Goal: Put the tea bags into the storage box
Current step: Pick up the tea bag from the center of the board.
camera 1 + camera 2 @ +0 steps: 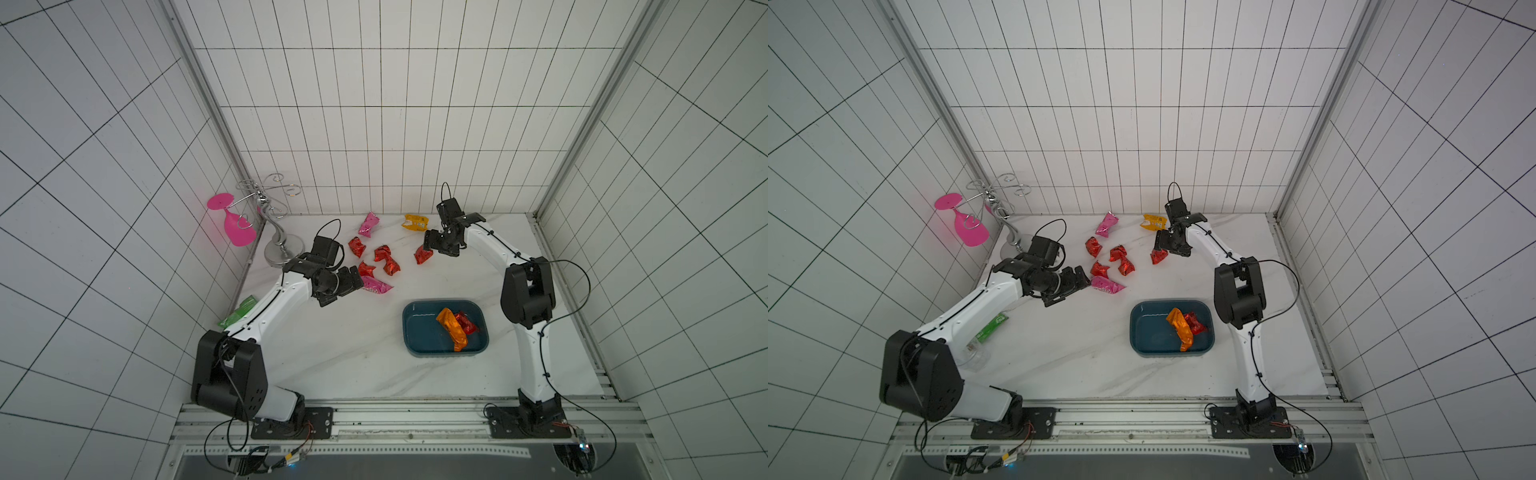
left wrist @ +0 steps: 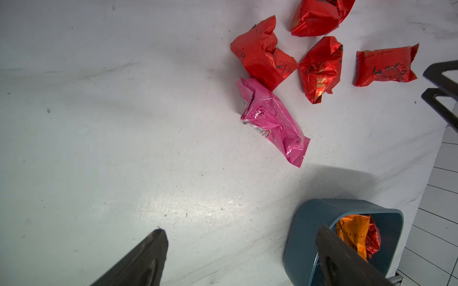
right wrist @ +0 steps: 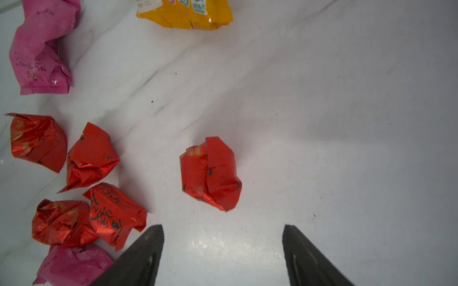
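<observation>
Left gripper [image 1: 360, 279], fingers apart and empty, hovers low by a pink tea bag [image 1: 377, 286]; crinkly foil could slip the pinch. Mid-table, red tea bags [image 1: 384, 259] w/ storage box [image 1: 411, 328] nearer the front. Right gripper [image 3: 223, 247], jaws wide, reaches over a lone red bag [image 3: 210, 173].

Pink glass [image 1: 237, 229] on wire rack [image 1: 272, 216], green bag [image 1: 239, 311], clr cup [image 1: 974, 353].
</observation>
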